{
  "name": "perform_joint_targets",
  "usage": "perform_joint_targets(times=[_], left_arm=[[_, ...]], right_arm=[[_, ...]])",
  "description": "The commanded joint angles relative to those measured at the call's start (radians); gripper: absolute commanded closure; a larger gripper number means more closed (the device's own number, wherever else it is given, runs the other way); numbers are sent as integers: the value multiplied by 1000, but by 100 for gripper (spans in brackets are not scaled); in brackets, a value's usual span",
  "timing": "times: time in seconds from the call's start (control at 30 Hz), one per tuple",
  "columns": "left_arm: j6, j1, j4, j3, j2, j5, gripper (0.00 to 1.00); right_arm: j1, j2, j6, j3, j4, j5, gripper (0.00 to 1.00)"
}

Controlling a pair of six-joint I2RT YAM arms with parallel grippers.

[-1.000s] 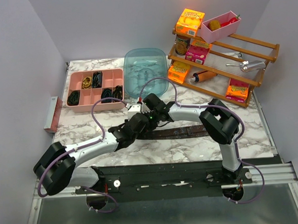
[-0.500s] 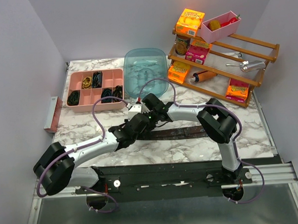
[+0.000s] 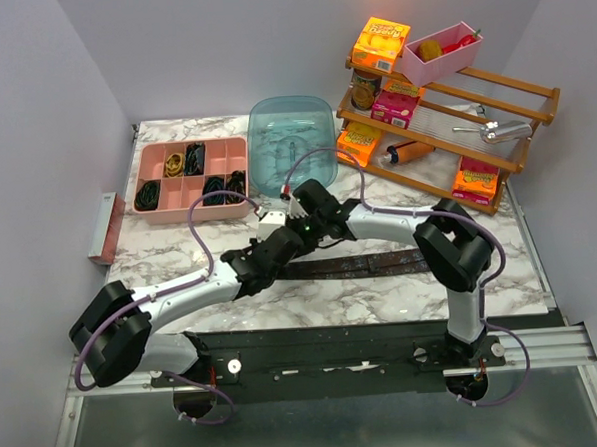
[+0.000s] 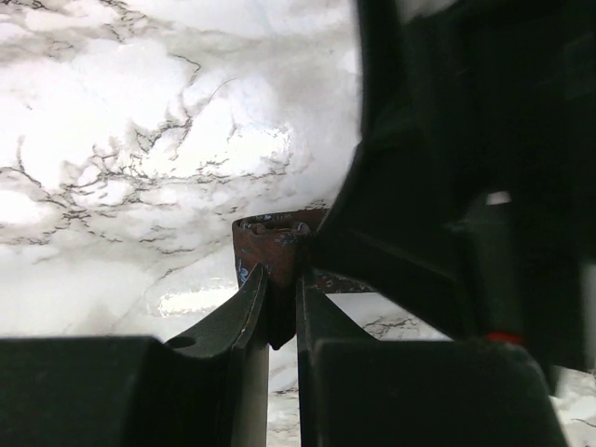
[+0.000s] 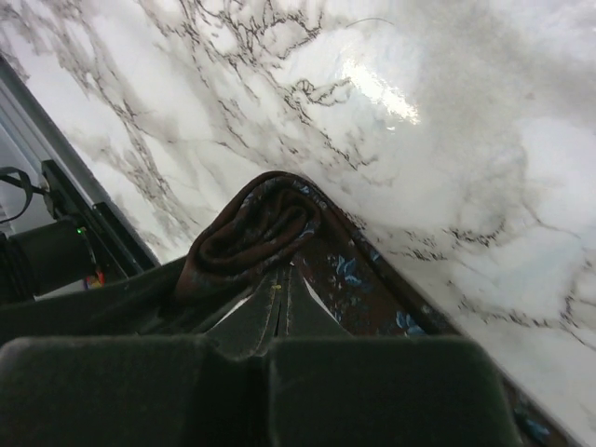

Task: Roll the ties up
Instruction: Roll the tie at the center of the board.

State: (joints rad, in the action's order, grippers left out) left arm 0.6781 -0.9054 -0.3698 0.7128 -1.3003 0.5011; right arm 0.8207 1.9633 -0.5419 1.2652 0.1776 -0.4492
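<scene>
A dark brown fabric necktie (image 3: 373, 264) with a faint small pattern lies stretched flat across the middle of the white, grey-veined marble table top (image 3: 383, 301), running left to right in front of the two arms, and both arms reach in to its left end. The left gripper (image 4: 281, 318) has its black fingers (image 4: 244, 317) drawn close, clamped on the edge of the tie's end, which stands up between them just above the marble. The right gripper (image 5: 279, 291) sits right against it, jaws pressed fully together; the end of the tie curls over into a loose roll (image 5: 259, 220) at their tips, though I cannot tell whether any fabric is caught between them. From that roll the flat strip, showing small blue flecks, trails away along the marble. At the far left of the table sits a pink plastic divided tray (image 3: 160, 215) with small dark coils (image 3: 147, 196) in several of its compartments, a translucent teal plastic tub (image 3: 290, 119) just beside it, and a slatted wooden rack (image 3: 517, 100) of boxes at the far right.
</scene>
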Motion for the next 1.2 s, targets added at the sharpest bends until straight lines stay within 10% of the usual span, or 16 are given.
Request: perform_joint_targets(times=[0.0,0.77,1.17], left_arm=[[9,-9,-57,37,-25,56,100],[21,-136,-162,246,-318,97,100],[20,-141,-57,203,-318,-7,41]], right_arm=[[-32,-78,29,-35,34,67,100],[-183,-175,102,-148,88,138,99],[-183,-164,115,-148,88,135,100]])
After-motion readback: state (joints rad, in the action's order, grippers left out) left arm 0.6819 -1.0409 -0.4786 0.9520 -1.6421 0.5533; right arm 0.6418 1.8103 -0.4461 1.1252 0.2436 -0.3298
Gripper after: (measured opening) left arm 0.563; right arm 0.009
